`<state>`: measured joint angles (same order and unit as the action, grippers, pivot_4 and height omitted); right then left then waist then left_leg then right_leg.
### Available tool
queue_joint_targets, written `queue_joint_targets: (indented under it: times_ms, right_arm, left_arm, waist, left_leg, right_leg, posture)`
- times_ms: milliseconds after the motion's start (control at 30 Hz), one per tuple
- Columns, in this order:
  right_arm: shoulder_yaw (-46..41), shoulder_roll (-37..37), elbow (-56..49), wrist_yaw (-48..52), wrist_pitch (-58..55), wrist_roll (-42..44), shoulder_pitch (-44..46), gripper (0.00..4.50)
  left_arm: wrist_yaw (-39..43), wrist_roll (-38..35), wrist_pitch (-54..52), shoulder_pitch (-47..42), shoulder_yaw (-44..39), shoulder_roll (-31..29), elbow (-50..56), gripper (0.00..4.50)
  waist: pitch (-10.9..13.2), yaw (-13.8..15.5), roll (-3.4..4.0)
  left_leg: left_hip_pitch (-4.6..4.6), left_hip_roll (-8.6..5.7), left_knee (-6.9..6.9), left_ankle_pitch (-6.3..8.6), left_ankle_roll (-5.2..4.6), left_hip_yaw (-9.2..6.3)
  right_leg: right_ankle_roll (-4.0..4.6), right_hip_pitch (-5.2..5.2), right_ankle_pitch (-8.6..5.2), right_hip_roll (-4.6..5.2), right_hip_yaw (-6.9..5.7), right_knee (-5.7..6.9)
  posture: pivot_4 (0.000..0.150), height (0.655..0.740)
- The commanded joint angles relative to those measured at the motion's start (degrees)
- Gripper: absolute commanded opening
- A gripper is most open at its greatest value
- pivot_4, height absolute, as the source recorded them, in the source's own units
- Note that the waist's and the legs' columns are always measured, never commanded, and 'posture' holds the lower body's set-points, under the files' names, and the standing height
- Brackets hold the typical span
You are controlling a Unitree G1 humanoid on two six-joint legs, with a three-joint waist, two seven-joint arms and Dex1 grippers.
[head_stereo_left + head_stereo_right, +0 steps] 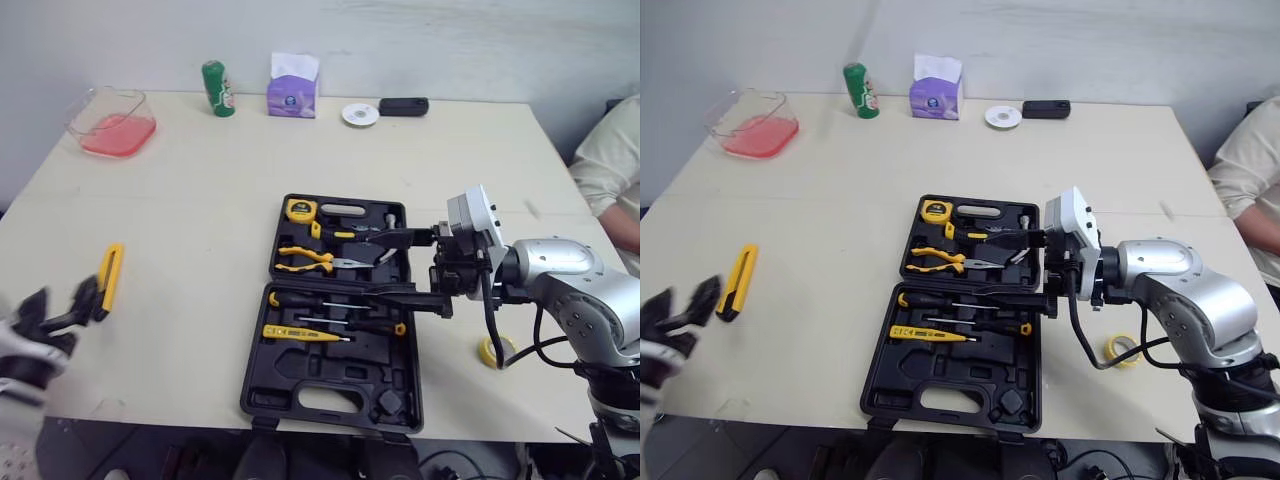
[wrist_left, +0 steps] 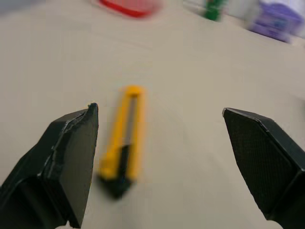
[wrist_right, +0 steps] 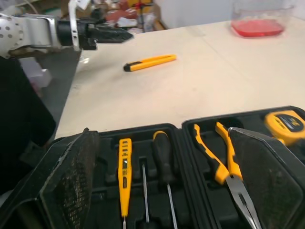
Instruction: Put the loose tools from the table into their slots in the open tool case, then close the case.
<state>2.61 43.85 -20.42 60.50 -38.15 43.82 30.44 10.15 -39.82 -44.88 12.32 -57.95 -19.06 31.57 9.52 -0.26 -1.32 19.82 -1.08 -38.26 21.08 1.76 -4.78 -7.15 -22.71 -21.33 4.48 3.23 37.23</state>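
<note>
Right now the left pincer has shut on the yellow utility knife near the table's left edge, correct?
No. The left pincer is open, not shut on the yellow utility knife. The left wrist view shows the knife lying flat on the table just ahead of its spread fingers, near the table's left edge.

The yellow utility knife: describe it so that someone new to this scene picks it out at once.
On the pale table, go from the open black tool case toward the robot's left. Just ahead of the open left claw lies the utility knife: a slim yellow bar with a black end, alone on bare tabletop, unlike the yellow tools slotted in the case.
</note>
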Motion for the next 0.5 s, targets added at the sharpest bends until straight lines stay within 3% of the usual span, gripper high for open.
queue_joint_targets:
  times_ms: [33, 200, 500]
  right_arm:
    - [0.87, -1.02, 1.64, 2.99, 2.12, -1.4, 1.86, 4.5]
    - [1.99, -3.28, 3.19, 4.08, 3.25, -2.89, 3.06, 4.5]
    - [0.47, -3.43, -0.17, 1.86, 2.75, -4.06, 0.15, 4.5]
  left_arm:
    - [-0.11, -1.21, 2.3, 4.95, -3.98, 0.29, 0.94, 4.45]
    - [-1.53, -3.07, 2.04, 7.0, -3.58, -1.19, 0.31, 4.45]
    - [4.82, 3.92, 0.43, 3.37, 8.19, -18.61, -11.96, 4.45]
  waist:
    - [0.0, 0.3, 0.0]
    - [0.0, 0.87, 0.01]
    - [0.08, 0.25, 0.15]
  left_leg:
    - [0.01, -0.01, 0.01, 0.02, -0.02, -0.01]
    - [0.39, -0.06, -0.13, 0.02, -0.01, -0.48]
    - [0.44, -0.09, 0.05, -0.03, 0.12, -0.79]
  right_leg:
    - [-0.01, 0.03, 0.01, 0.02, -0.01, -0.1]
    - [-0.03, 0.01, 0.03, 0.08, -0.42, -0.3]
    - [0.03, 0.03, 0.02, 0.08, -0.98, -0.38]
  posture:
    - [0.15, 0.74]
    - [0.15, 0.74]
    - [0.15, 0.74]
